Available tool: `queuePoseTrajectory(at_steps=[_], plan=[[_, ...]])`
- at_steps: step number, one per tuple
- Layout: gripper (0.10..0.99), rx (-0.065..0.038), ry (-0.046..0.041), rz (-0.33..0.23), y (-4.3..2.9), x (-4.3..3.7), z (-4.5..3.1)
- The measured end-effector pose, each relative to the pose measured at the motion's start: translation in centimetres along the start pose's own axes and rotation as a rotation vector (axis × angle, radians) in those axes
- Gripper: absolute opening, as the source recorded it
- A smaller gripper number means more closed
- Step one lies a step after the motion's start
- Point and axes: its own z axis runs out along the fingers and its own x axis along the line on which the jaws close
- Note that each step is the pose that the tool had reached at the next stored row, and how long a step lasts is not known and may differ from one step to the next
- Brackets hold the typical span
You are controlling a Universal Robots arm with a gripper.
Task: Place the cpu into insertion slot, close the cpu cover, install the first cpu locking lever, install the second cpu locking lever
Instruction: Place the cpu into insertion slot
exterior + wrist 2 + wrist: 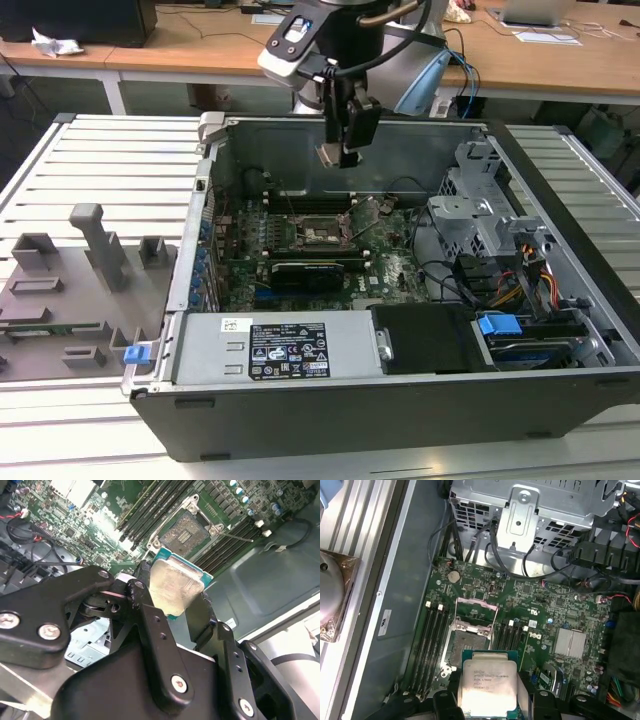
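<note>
Black pincer (340,155) clamped on the edges of the silver-topped cpu (487,689), holding it in the air above the open insertion slot (469,639). The cpu cover (476,608) is flipped up beside the slot.

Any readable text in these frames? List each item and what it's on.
the cpu, held in the gripper: several printed lines on its metal top, too small to read.
power supply label: dense print and symbols, too small to read.
white sticker on the case wall: print too small to read.
motherboard: white markings, too small to read.
Nothing can be quoted reliably.
</note>
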Motion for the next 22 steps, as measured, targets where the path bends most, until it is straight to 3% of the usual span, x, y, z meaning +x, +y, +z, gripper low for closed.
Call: queuePoseTrajectory(at_steps=[22], plan=[[0.529, -0.004, -0.0166, 0.193, 0.00, 0.07, 0.15]])
